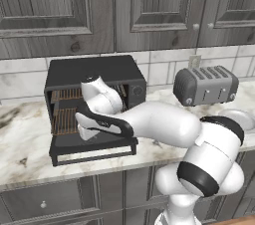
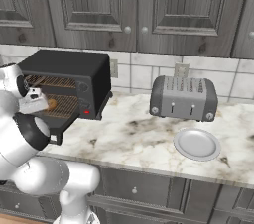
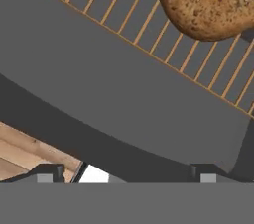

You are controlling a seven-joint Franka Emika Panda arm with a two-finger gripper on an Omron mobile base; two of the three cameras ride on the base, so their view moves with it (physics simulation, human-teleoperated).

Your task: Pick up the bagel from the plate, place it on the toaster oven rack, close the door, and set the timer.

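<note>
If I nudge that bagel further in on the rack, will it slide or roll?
The bagel lies flat on the toaster oven rack, so it will probably slide, not roll. Its rough, speckled crust may catch on the thin wires and drag. It looks small and bready, so likely light and a bit squashy.

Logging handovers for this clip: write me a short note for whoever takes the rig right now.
Hand: open, empty, at the toaster oven's mouth.
Bagel: lying on the toaster oven rack, free of the fingers.
Plate: bare, on the counter in front of the silver toaster.
Door: down, open.
Done: bagel picked and placed on the rack.
Left: pull the hand clear, close the door, set the timer.
</note>
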